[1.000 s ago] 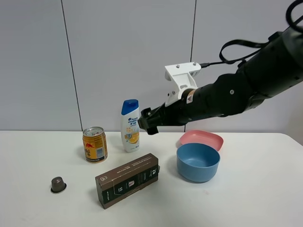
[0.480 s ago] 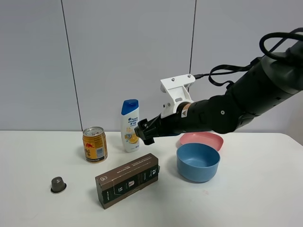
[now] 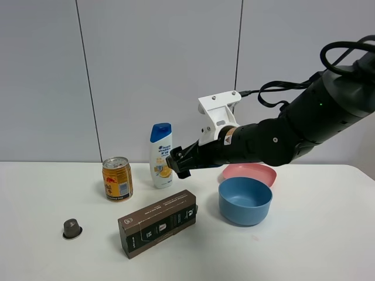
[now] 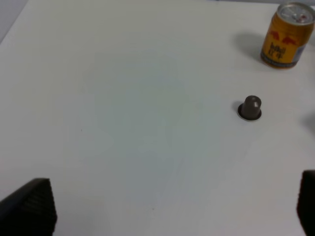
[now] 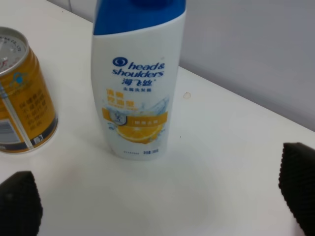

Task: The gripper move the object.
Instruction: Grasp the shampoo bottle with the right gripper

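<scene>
The object, a tall white shampoo bottle with a blue cap and an orange label, stands upright at the back of the white table. My right gripper hovers just to its right, slightly in front of it and not touching. In the right wrist view the bottle stands ahead of the gripper, whose jaws are open wide with nothing between them. My left gripper is open over bare table; that arm does not show in the exterior view.
A gold-and-red can stands left of the bottle. A dark brown box lies in front of them, and a small dark capsule sits at the front left. A blue bowl and a pink dish sit under the right arm.
The right arm has moved only slightly left and down, keeping its gripper close to the bottle's right side. Over the last half second it has hardly moved. The bottle has stayed in place.
</scene>
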Motion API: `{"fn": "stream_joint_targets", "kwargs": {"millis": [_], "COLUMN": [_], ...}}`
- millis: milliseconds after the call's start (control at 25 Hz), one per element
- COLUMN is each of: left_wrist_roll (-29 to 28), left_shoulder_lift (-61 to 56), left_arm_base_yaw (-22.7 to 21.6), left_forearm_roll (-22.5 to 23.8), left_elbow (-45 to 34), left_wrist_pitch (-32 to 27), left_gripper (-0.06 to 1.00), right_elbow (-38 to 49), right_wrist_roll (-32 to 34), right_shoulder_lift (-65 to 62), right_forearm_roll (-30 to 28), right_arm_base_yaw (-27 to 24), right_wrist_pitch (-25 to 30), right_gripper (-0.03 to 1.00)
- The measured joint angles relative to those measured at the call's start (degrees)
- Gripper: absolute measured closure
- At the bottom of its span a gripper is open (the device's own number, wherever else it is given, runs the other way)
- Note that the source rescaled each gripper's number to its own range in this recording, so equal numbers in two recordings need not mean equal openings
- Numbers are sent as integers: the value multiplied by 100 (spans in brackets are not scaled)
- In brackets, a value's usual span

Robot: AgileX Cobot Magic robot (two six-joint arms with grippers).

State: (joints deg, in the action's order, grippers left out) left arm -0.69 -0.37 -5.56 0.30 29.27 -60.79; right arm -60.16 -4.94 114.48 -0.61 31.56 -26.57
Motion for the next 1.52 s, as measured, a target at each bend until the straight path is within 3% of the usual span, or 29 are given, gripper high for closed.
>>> {"fn": "stream_joint_targets", "kwargs": {"millis": [1080, 1360, 1520], "left_wrist_roll": [0, 0, 0], "left_shoulder_lift": [0, 0, 0], "left_arm_base_yaw": [0, 0, 0], "left_forearm_roll": [0, 0, 0], "left_elbow": [0, 0, 0], "left_wrist_pitch": [0, 0, 0], "left_gripper": [-6, -6, -6], "right_elbow": [0, 0, 0], "right_wrist_roll": [0, -85, -90], "right_shoulder_lift": [0, 0, 0], "right_forearm_roll": [5, 292, 298], "right_arm_base_yaw": [0, 0, 0], "right_wrist_pitch": [0, -2, -163], "right_gripper": [1, 1, 6]}}
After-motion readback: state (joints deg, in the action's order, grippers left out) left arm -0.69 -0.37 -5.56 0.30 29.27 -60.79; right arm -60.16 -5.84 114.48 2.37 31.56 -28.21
